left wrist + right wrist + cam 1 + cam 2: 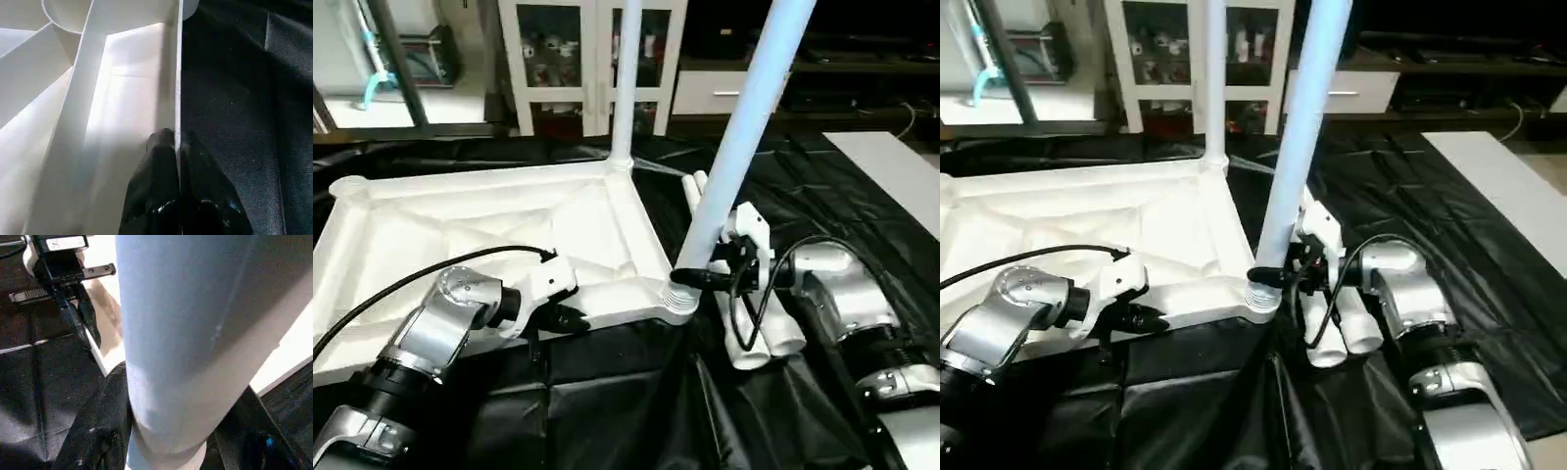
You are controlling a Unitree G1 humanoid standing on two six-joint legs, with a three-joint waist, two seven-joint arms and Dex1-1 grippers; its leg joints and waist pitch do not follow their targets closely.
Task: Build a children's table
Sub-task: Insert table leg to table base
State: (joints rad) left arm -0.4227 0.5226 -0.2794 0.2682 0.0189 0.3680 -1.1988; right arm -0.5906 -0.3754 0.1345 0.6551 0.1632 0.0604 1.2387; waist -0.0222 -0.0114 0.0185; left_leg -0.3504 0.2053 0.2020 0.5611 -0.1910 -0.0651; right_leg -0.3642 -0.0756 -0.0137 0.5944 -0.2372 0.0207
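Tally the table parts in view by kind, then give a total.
Tabletop: 1
Legs standing in corner sockets: 2, the far one upright and the near one leaning
Legs lying loose on the black sheet: 2
Total: 5 parts

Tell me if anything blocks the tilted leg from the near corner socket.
Nothing visible does. The tilted leg, held by the right tool, already has its threaded end at the near corner socket of the tabletop; it only leans off upright.
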